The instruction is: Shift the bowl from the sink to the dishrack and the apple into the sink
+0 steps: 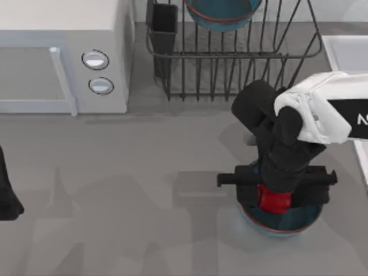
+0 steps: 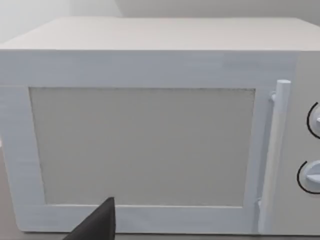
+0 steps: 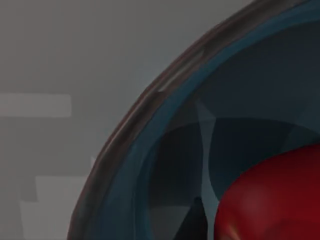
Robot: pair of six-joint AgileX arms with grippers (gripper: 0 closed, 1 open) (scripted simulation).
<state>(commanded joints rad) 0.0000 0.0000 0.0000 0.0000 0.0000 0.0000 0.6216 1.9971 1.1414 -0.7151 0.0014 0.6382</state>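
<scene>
The gray table [image 1: 115,195] holds a white microwave [image 1: 63,57] at the back left. The dark wire dishrack [image 1: 230,69] stands beside it. A white sink [image 1: 345,49] sits at the right edge. A blue bowl [image 1: 282,221] rests near the front right.

Two blue bowls [image 1: 280,221] [image 1: 221,14], one apple [image 1: 273,199], one dishrack [image 1: 230,63], one microwave [image 1: 57,57], one sink [image 1: 345,49].

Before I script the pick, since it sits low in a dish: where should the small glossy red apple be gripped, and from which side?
Grip the small glossy red apple across its round middle, coming straight down from above. It lies inside the deep-blue glazed bowl on the grey table, whose raised wall probably blocks any sideways approach. The right gripper hangs directly over it; the left arm is parked at the table's left edge.
</scene>
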